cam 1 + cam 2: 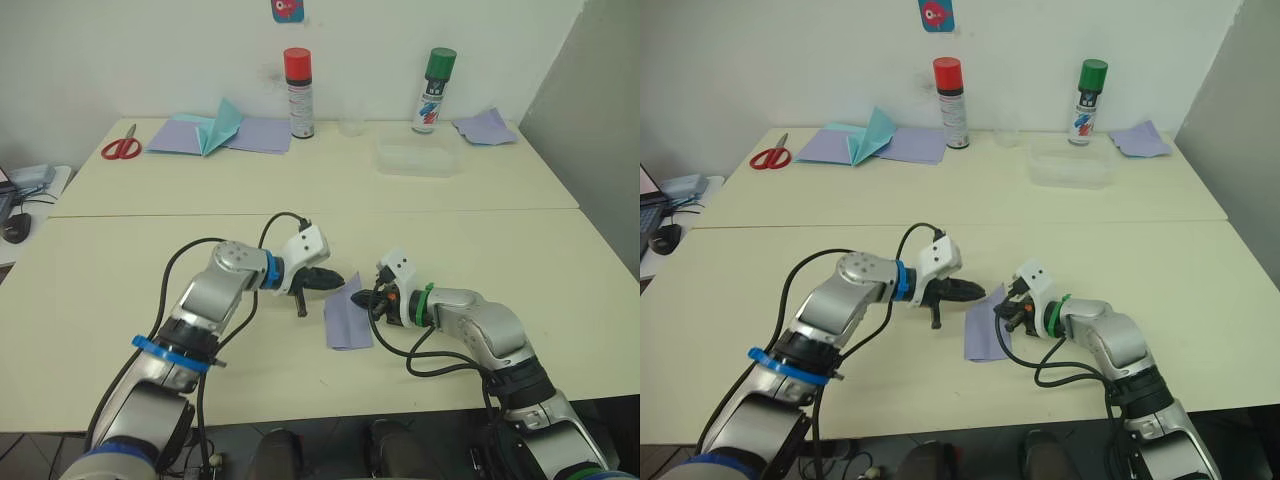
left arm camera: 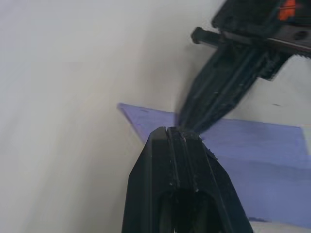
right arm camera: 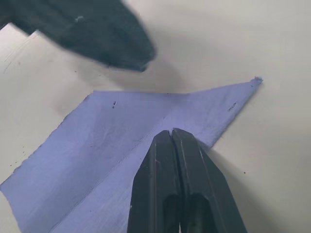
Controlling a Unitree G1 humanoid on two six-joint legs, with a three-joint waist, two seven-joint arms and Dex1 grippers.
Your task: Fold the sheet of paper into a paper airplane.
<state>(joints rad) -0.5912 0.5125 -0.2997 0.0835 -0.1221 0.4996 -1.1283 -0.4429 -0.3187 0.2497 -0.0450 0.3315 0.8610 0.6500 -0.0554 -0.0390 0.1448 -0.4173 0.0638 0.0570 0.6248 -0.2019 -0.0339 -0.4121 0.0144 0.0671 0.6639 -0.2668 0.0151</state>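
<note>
Cream tabletop [image 1: 120, 290], matte, two slabs butted with a seam across; white wall at the far side.

Sheet of paper [image 1: 348, 315]: thin lavender, lying flat on the near slab between the two arms. Long axis runs near-to-far, with a pointed corner at the far end. A diagonal crease shows in the right wrist view, with one flap laid over the body — first folds look made, airplane shape not yet there.

Left pincer [image 1: 334, 278]: black fingers pressed together, nothing between them; tip at the sheet's far-left pointed corner, just above or touching it, cannot tell which.

Right pincer [image 1: 362, 298]: fingers closed, empty, tip down on the sheet's right edge near the crease, apparently pinning it.

Key relation: the sheet lies right of the left pincer and left of the right one; both are at its far half, and the near half is unheld. The right is the closer, already on the paper.

Far slab: red scissors [image 1: 121, 147], lavender sheets with a teal pointed paper piece [image 1: 222, 126], red-capped can [image 1: 298, 93], green-capped can [image 1: 433, 90], clear plastic tray [image 1: 418, 158], wrinkly lavender scrap [image 1: 486, 126].
</note>
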